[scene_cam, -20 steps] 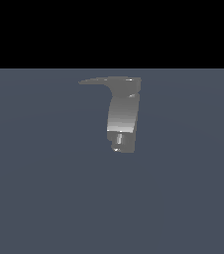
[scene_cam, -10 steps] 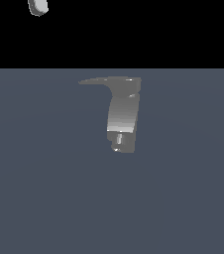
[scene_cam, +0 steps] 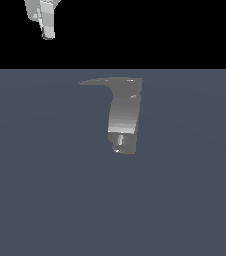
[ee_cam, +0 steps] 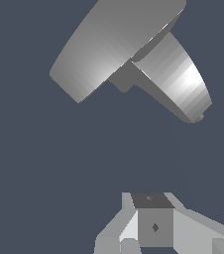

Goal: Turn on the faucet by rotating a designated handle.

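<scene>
The grey metallic faucet [scene_cam: 124,117] stands upright in the middle of the exterior view, with a small cylindrical nub [scene_cam: 119,140] low on its body. Its handle [scene_cam: 97,81], a thin flat blade, sticks out from the top toward the exterior view's left and tapers to a point. My gripper [scene_cam: 47,33] hangs high at the exterior view's upper left, well apart from the handle, its fingers together and holding nothing. In the wrist view the faucet [ee_cam: 176,79] and its broad flat top piece [ee_cam: 114,44] lie ahead of the gripper [ee_cam: 147,201].
A plain dark blue-grey floor [scene_cam: 45,190] spreads around the faucet. Above it the background is black. Nothing else stands in view.
The gripper has come into the exterior view from the top left and has moved lower. Earlier it was out of view. The faucet and handle have not moved.
</scene>
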{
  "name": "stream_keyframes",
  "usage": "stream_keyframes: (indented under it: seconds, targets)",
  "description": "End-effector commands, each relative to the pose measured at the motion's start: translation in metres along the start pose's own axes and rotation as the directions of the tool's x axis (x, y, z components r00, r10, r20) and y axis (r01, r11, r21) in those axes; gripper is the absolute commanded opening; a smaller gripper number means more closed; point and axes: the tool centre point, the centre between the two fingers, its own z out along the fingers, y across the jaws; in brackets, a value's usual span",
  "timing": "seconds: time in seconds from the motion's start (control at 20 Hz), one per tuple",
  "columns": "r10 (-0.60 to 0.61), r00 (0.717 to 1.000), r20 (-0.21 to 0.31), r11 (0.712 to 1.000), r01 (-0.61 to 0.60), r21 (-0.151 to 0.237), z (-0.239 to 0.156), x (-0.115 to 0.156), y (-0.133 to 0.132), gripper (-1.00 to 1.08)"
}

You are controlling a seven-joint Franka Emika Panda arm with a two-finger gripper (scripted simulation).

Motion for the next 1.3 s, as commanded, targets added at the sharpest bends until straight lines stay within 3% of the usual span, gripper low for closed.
stream_keyframes:
  seconds: [0.0,0.35,0.65,0.95,1.25]
  targets:
    - [0.054,0.999,0.0,0.999,-0.054,0.002,0.006,0.006,-0.011,-1.0]
    - [0.201,0.98,-0.002,0.98,-0.201,0.006,0.024,0.027,-0.04,-1.0]
    - [0.328,0.945,-0.004,0.945,-0.328,0.009,0.04,0.049,-0.062,-1.0]
    - [0.458,0.889,-0.007,0.889,-0.458,0.013,0.056,0.076,-0.083,-1.0]
    - [0.592,0.806,-0.01,0.806,-0.592,0.016,0.074,0.109,-0.101,-1.0]
